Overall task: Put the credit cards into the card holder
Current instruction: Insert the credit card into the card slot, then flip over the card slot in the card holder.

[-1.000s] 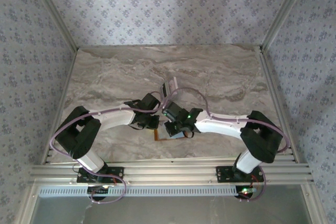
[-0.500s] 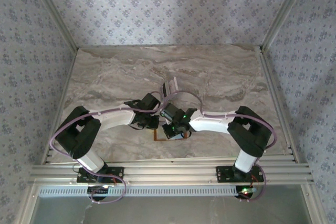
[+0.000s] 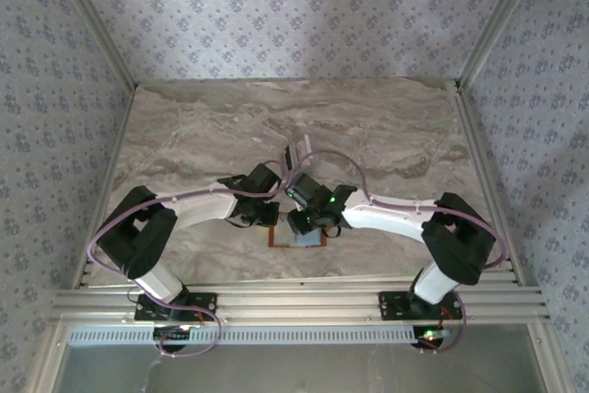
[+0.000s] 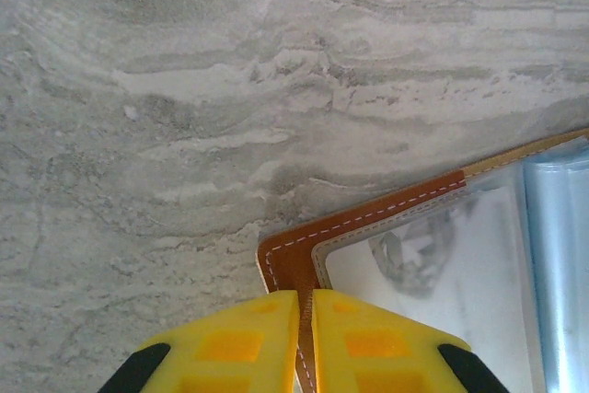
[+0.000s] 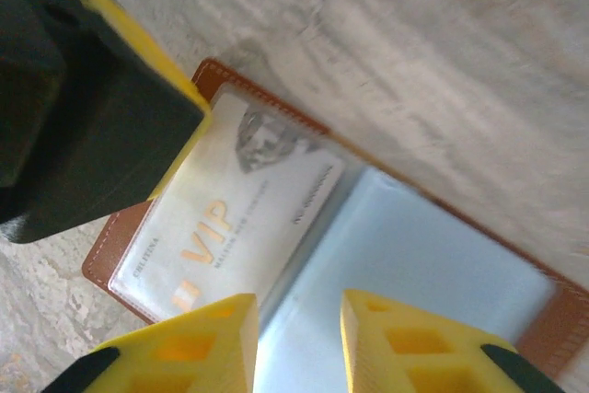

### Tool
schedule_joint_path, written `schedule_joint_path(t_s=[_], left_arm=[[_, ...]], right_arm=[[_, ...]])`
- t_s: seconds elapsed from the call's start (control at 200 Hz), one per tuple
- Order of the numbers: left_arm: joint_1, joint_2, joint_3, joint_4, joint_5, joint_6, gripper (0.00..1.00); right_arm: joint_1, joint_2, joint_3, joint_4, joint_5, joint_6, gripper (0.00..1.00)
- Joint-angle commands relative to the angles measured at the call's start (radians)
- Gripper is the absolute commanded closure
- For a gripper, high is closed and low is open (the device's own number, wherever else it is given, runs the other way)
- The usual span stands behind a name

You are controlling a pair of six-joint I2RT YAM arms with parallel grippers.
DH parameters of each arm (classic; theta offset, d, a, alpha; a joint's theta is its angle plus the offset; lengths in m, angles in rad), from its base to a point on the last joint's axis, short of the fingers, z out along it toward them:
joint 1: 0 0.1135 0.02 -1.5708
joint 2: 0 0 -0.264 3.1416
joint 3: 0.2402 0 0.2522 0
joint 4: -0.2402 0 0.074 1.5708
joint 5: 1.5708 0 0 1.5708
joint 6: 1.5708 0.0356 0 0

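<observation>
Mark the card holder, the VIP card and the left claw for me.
card holder (image 4: 368, 218): left wrist view, stitched brown edge.
VIP card (image 5: 230, 218): right wrist view, middle of its face.
left claw (image 4: 306, 319): left wrist view, between yellow fingertips pinching the holder's edge.

Top view: bright, flat, diffuse light with a faint violet cast. Arms throw only soft, short shadows on the table (image 3: 184, 135). Frame posts splay toward the corners, mild wide-angle distortion. Left wrist: marble crisp, card holder (image 4: 368, 220) stitching sharp, hazy glare and a grey reflection on its clear pocket (image 4: 442, 255). Left gripper (image 4: 305, 319) soft, too close for focus. Right wrist: smeared, marble streaked, holder's right end mushy, print on the card (image 5: 221, 227) barely readable, right gripper (image 5: 299, 338) blurred, left gripper's body top left underexposed.
</observation>
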State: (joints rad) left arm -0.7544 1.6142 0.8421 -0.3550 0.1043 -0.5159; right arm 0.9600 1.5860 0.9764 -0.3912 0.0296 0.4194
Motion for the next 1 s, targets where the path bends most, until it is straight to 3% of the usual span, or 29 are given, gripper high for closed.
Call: schedule_joint_path(t_s=[0.0, 0.345, 0.765, 0.994], left_arm=[[-0.009, 0.045, -0.001, -0.011, 0.016, 0.007, 0.87], [-0.008, 0.049, 0.0, -0.011, 0.018, 0.008, 0.87], [-0.008, 0.046, -0.001, -0.009, 0.025, 0.007, 0.87], [-0.009, 0.042, -0.003, -0.007, 0.028, 0.007, 0.87]], right_arm=[[-0.014, -0.002, 0.047, -0.117, 0.1, -0.034, 0.67], [-0.033, 0.125, 0.095, -0.111, 0.137, -0.047, 0.68], [-0.031, 0.214, 0.032, -0.052, 0.159, 0.02, 0.61], [-0.022, 0.239, -0.014, 0.002, 0.122, 0.059, 0.7]])
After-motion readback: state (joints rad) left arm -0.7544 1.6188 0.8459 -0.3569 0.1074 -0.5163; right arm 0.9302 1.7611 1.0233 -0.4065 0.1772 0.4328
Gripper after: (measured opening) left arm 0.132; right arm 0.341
